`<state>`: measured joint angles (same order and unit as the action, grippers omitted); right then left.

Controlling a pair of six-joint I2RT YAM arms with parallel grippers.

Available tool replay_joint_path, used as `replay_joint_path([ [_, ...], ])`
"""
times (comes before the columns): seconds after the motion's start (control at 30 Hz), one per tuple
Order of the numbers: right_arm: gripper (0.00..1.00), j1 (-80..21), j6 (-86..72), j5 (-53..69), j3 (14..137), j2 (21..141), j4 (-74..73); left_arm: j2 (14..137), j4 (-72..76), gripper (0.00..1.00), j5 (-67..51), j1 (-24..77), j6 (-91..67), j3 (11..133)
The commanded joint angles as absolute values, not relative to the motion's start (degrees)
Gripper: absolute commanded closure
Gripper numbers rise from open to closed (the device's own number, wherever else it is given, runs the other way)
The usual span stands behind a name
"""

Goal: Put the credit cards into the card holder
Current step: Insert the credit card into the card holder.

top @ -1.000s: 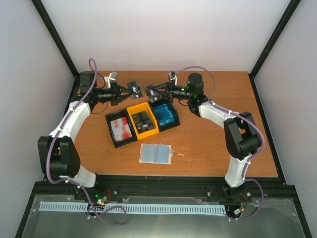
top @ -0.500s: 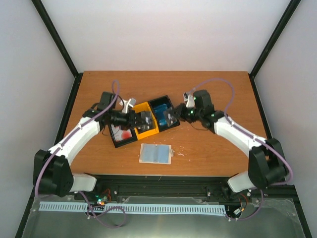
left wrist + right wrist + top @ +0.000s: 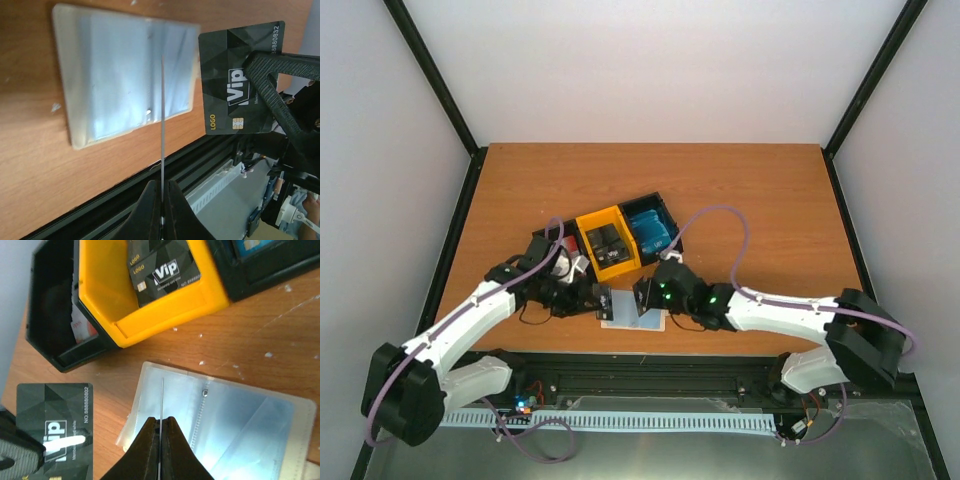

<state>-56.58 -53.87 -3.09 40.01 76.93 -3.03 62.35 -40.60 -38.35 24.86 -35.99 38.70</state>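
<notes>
The card holder (image 3: pixel 638 320) lies open on the table near the front edge, pale blue inside (image 3: pixel 125 75) (image 3: pixel 230 425). My left gripper (image 3: pixel 601 300) (image 3: pixel 162 184) is shut on a black credit card, seen edge-on (image 3: pixel 162 120) in the left wrist view, over the holder's left end. My right gripper (image 3: pixel 645 295) (image 3: pixel 161 421) is shut on another black credit card, edge-on (image 3: pixel 162 397) above the holder's middle. Each wrist view shows the other arm's card face-on (image 3: pixel 235 80) (image 3: pixel 55 425). More credit cards sit in the tray.
The three-compartment tray (image 3: pixel 582 222) stands just behind the holder. Its yellow middle bin (image 3: pixel 100 295) holds black cards (image 3: pixel 160 272), the right bin holds blue cards (image 3: pixel 650 228), and the left black bin (image 3: pixel 50 290) holds red-and-white ones. The table's front rail (image 3: pixel 200 160) is close.
Both arms swung from behind the tray toward the front edge and lowered over the card holder, each still holding its black card. The two grippers now stand close together.
</notes>
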Motion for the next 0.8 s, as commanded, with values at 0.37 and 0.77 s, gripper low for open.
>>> replay_joint_path([
  [0.37, 0.97, -63.2, -67.4, -20.2, 32.3, 87.4, 15.5, 64.5, -37.9, 0.99, -31.1, 25.5, -39.5, 31.5],
  [0.77, 0.97, -63.2, -70.4, -17.9, 25.0, 90.8, 33.0, 68.0, -42.1, 0.99, -27.4, 25.5, -40.9, 34.3],
])
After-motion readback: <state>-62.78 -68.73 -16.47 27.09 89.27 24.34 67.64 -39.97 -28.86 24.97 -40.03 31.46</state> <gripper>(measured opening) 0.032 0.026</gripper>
